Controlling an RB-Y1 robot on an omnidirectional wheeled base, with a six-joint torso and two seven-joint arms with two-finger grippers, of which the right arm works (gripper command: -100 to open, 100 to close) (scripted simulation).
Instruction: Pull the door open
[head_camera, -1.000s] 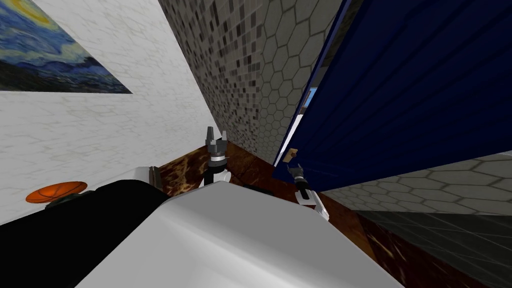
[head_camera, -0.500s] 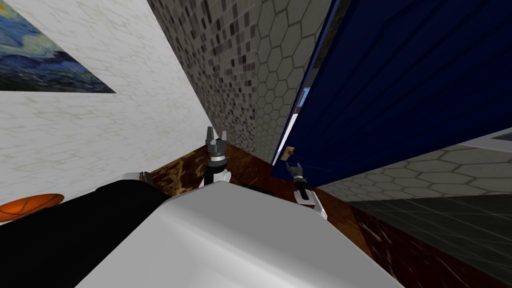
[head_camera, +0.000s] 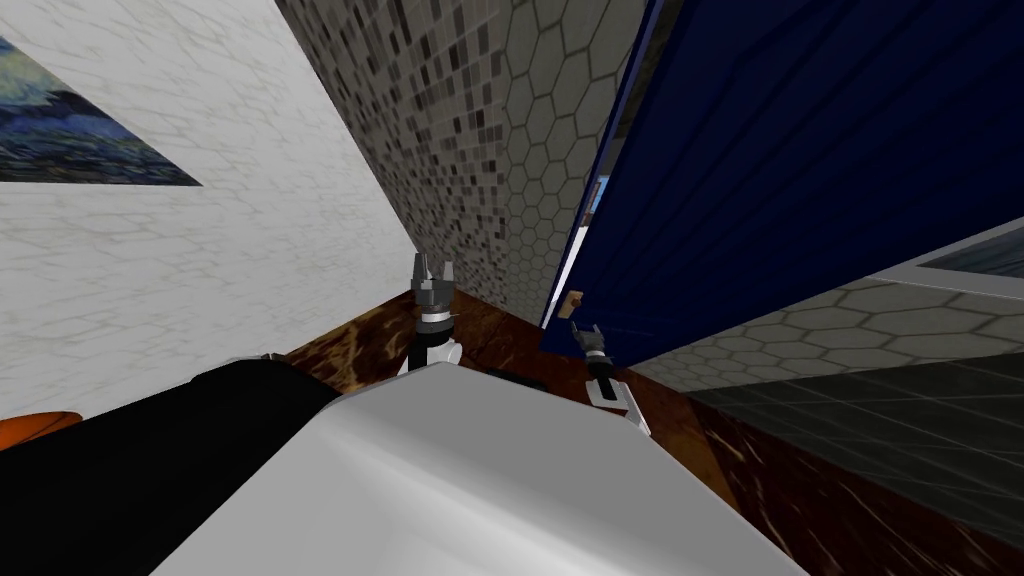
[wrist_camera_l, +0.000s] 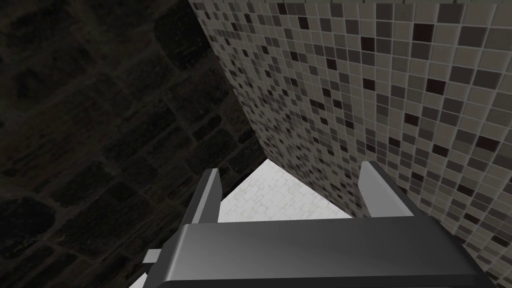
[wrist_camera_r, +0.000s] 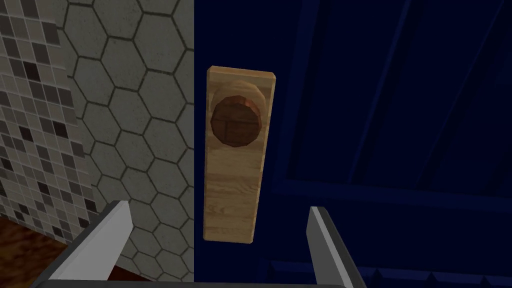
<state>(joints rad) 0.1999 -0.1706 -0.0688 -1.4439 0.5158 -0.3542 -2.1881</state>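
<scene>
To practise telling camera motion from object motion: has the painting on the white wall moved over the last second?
No. The painting keeps its place on the white wall; both slid left together, so my head turned.

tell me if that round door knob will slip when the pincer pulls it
Likely slippery: the knob is round, and the right pincer's thin flat fingers give little hold. Probably rigid: it sits on a wooden plate fixed to the blue door.

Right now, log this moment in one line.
phase: pre-grasp | right gripper: open, facing door knob, not gripping | left gripper: open, by tiled wall | door: dark blue
</scene>
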